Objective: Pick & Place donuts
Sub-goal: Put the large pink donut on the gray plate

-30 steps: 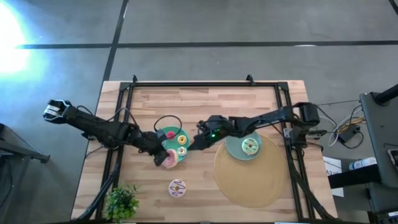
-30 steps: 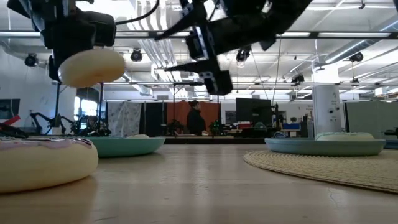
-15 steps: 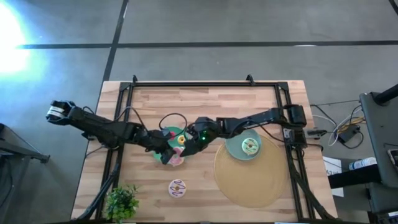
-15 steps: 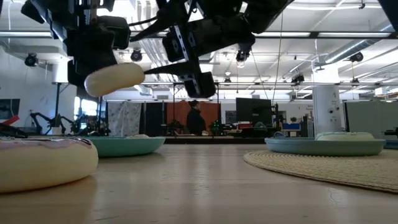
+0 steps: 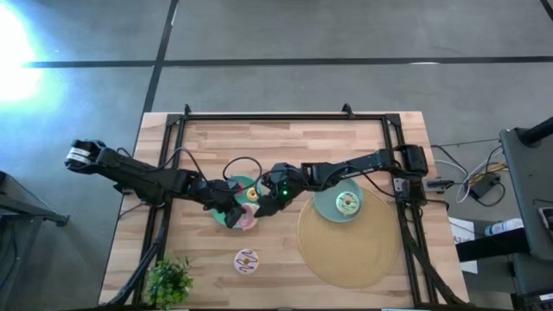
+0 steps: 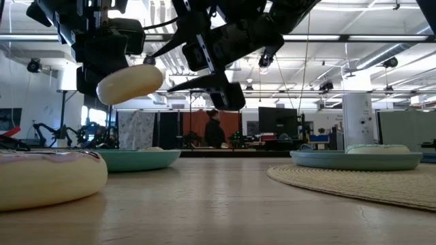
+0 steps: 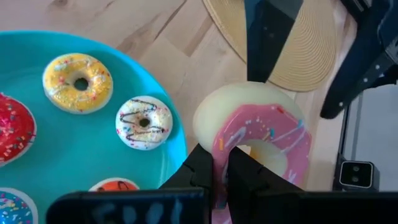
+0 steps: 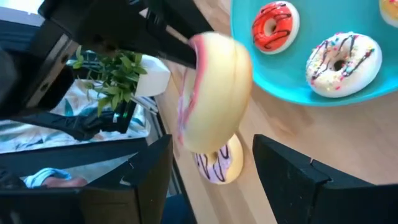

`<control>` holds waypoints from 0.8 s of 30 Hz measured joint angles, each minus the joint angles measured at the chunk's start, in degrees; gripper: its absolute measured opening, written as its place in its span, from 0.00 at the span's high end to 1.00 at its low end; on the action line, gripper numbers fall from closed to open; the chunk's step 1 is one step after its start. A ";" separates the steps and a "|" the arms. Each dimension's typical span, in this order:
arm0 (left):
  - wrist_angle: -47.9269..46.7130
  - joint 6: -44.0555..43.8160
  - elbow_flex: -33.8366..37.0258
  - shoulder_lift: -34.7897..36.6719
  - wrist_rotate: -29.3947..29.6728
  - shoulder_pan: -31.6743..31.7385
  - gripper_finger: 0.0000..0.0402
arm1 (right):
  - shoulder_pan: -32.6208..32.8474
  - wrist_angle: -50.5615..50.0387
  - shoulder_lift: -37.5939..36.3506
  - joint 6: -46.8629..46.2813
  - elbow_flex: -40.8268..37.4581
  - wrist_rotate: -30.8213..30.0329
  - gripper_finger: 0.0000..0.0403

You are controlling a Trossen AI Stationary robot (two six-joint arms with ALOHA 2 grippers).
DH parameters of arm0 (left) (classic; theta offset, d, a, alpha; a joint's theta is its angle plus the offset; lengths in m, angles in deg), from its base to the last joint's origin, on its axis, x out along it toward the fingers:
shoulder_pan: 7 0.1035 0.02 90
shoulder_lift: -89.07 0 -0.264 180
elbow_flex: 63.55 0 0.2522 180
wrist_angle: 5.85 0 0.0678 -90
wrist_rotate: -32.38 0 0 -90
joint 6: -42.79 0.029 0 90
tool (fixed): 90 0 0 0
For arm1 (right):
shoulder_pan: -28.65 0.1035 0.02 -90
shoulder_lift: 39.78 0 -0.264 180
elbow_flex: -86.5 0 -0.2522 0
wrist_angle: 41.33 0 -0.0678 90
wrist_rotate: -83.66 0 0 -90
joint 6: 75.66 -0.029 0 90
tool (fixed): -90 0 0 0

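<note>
My left gripper (image 5: pixel 232 216) is shut on the pink donut (image 7: pixel 261 134), held in the air just past the near right rim of the teal plate (image 5: pixel 226 192). That plate holds several tiny donuts, among them a yellow one (image 7: pixel 78 82), a white one (image 7: pixel 144 122) and a red one (image 8: pixel 275 25). My right gripper (image 5: pixel 266 200) is open close beside the pink donut (image 8: pixel 214 93) and touches nothing. The white donut with purple streaks (image 5: pixel 246 261) lies flat on the table near the front. The green donut (image 5: pixel 347 203) lies on the grey-blue plate (image 5: pixel 328 207). My left gripper pinches the pink donut's ring (image 7: pixel 221 149) between its two fingers, one at the outer rim and one at the hole. The fingers (image 8: pixel 155 31) come slanting from the table's left. The donut is lifted clear of table and plate (image 6: pixel 129 83), tipped with its icing turned aside.
A round woven mat (image 5: pixel 354 246) lies under the grey-blue plate at the right. A small leafy plant (image 5: pixel 168 281) stands at the near left corner. A black frame (image 5: pixel 285 117) runs along the table's edges. A person (image 6: pixel 214 129) stands far off in the room.
My left gripper has carried the pink donut a little toward the table's right, and the donut has tipped further. My right gripper has gone toward the table's left, closer to the pink donut, and stays open.
</note>
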 joint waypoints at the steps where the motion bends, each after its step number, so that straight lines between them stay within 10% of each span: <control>1: 0.01 -0.12 0.02 -0.22 -0.32 0.00 1.00 | -0.07 -0.01 0.00 0.05 0.00 -0.07 0.47; 17: 5.57 3.81 -3.55 -7.00 -1.11 0.26 1.00 | -0.03 0.71 -0.07 -1.50 -0.07 0.00 0.48; 24: 5.49 5.48 -4.77 -6.81 -0.96 0.28 0.94 | 0.06 0.30 -0.11 -1.42 -0.40 0.21 0.67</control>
